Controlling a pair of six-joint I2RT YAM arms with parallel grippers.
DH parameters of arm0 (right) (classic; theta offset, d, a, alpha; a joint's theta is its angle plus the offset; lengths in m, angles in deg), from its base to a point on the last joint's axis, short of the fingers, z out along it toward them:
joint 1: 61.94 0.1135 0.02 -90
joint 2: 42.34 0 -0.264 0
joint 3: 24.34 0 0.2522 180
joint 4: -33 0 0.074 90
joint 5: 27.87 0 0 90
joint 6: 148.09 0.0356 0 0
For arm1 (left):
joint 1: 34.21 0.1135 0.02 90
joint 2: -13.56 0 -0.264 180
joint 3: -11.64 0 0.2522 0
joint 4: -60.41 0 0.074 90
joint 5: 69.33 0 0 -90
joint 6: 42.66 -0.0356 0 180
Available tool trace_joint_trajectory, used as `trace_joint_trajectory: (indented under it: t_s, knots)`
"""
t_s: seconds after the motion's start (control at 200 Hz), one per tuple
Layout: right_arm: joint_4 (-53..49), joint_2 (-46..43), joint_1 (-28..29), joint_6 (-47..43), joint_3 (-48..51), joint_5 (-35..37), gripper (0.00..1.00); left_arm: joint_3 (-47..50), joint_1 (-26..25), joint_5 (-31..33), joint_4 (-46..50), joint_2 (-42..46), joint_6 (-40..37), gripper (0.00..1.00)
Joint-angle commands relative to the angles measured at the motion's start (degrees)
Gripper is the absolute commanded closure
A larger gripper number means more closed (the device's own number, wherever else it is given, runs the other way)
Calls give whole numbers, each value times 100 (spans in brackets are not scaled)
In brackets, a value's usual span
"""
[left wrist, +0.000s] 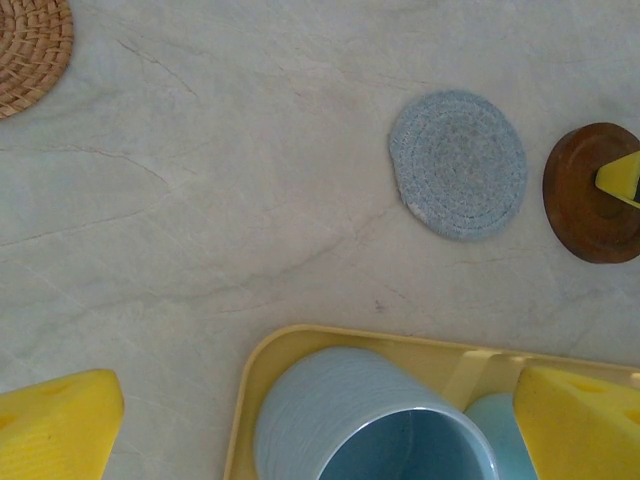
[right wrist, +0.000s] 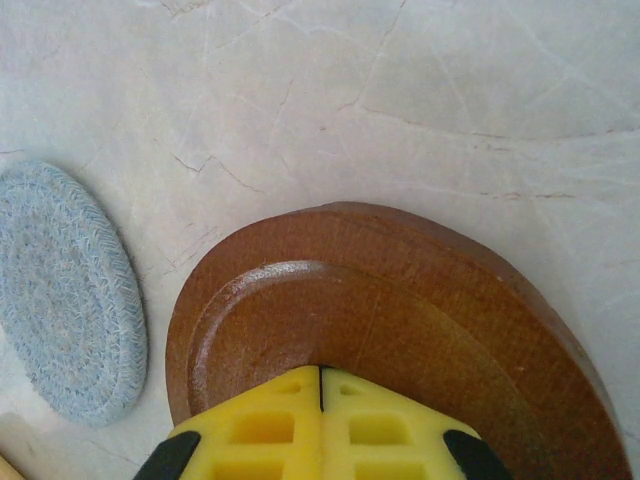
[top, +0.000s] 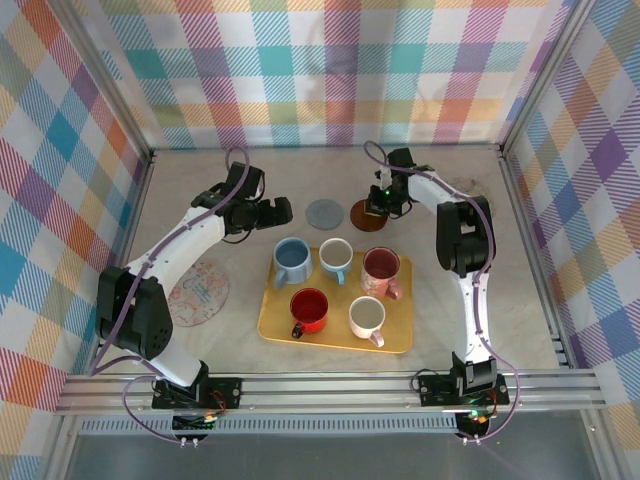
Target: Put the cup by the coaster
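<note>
A light blue cup (top: 292,258) (left wrist: 370,420) stands upright in the far left corner of the yellow tray (top: 262,320) (left wrist: 300,345). My left gripper (top: 283,211) (left wrist: 320,430) hovers open above that corner, and its yellow fingers (left wrist: 60,425) stand wide either side of the cup without touching it. A grey-blue woven coaster (top: 324,213) (left wrist: 458,163) (right wrist: 60,300) lies on the table just beyond the tray. Next to it on the right lies a brown wooden coaster (top: 368,216) (left wrist: 585,205) (right wrist: 400,300). My right gripper (top: 378,208) (right wrist: 320,375) is shut, with its tips down on that brown coaster.
The tray also holds a white-lined teal cup (top: 335,257), a maroon cup (top: 381,268), a red cup (top: 309,308) and a white cup (top: 367,317). A patterned round mat (top: 198,293) lies left of the tray. A wicker coaster (left wrist: 30,45) lies further off on the marble table (left wrist: 200,220).
</note>
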Motion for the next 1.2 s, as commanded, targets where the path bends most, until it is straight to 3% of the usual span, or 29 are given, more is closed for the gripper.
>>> trace_joint_trajectory:
  t_s: [0.0,0.225,0.475,0.93,1.195]
  knots:
    - [-450,168,128,-24,7,69,100,-33,65,19,-27,39,-127,0]
    - [-538,53,127,-71,-71,222,98,-105,65,-10,-54,-33,-125,0]
    - [-568,-254,129,-170,-201,257,87,-343,65,-10,-2,-27,-176,0]
    - [-335,-1460,129,-377,162,223,51,-1233,74,90,284,-332,-485,0]
    - [411,-2900,138,-202,1746,186,19,-2433,425,264,1288,-1080,-736,2]
